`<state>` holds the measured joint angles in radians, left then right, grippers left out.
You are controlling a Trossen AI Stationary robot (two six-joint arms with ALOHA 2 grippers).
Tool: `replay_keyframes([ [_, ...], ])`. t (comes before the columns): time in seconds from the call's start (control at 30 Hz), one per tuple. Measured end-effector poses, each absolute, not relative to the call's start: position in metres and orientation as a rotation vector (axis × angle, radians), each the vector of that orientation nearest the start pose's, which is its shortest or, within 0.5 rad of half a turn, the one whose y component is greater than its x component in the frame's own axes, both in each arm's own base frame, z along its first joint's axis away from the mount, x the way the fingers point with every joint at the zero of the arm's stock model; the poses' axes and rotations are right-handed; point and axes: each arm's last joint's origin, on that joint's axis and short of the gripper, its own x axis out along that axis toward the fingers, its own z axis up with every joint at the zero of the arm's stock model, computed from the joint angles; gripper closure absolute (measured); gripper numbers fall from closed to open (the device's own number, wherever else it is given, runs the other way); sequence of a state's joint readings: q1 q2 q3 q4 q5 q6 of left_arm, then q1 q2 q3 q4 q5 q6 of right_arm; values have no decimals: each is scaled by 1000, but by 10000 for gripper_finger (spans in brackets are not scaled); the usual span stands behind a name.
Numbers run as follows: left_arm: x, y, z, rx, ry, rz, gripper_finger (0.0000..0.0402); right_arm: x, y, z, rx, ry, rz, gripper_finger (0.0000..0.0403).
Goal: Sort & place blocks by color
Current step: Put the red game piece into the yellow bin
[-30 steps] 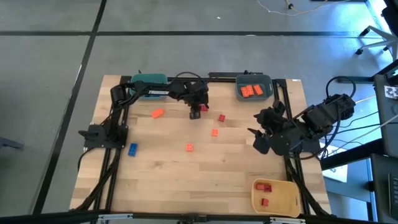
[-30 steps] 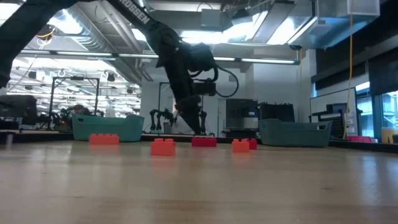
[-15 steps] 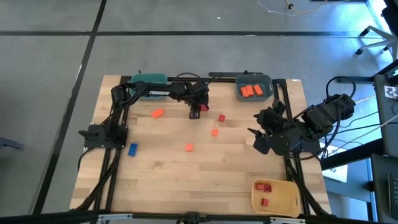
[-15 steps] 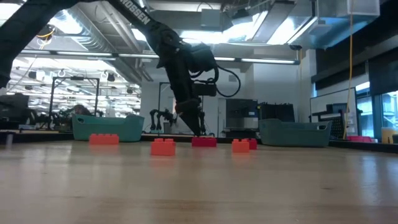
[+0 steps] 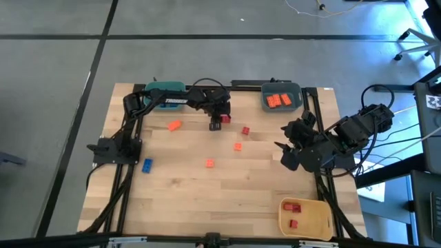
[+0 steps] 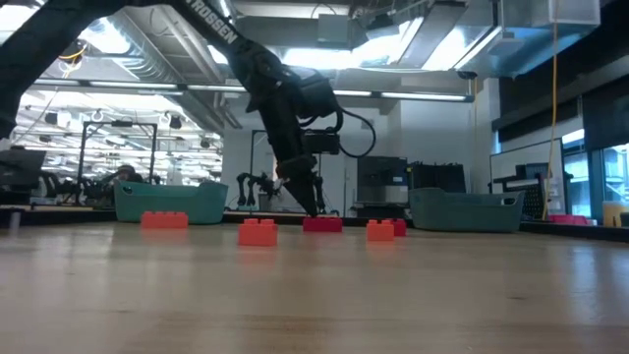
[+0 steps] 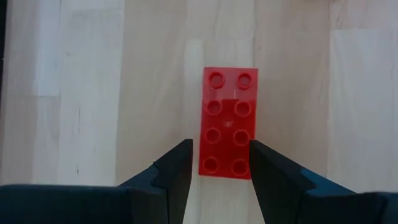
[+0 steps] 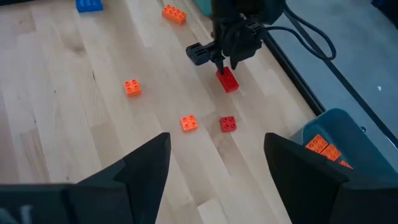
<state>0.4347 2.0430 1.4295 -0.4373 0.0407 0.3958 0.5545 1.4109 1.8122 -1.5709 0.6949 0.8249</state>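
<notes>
A red two-by-four block (image 7: 228, 124) lies flat on the table at the far middle (image 5: 222, 124). My left gripper (image 7: 221, 163) hangs over it, pointing steeply down and open, one finger along each long side at the block's near end. In the low view its fingertips (image 6: 314, 205) are just at the block's top (image 6: 322, 224). My right gripper (image 8: 214, 180) is wide open and held high at the table's right edge (image 5: 288, 150), with nothing between its fingers. Loose orange blocks (image 5: 173, 125) (image 5: 238, 146) (image 5: 209, 162), a red one (image 5: 245, 130) and a blue one (image 5: 147, 164) rest on the wood. My left gripper straddles the red block's near end from above, fingers along its long sides. One finger (image 7: 270, 171) covers the block's edge (image 7: 254, 149); a strip of wood shows between the other finger (image 7: 177, 171) and the block. I cannot tell whether it touches. The block lies flat on the table.
A teal bin (image 5: 165, 88) stands at the far left and a grey-blue bin (image 5: 281, 96) holding orange blocks at the far right. A yellow bin (image 5: 304, 215) with two red blocks is at the near right. Bare wood lies toward the near edge.
</notes>
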Motion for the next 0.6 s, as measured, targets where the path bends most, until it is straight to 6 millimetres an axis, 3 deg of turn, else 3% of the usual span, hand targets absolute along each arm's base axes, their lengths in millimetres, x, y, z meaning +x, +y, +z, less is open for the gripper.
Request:
replay_keyframes([
  [0.6,378,175,149,95,1061,131,252,193,98,432,78,803,-484,141],
])
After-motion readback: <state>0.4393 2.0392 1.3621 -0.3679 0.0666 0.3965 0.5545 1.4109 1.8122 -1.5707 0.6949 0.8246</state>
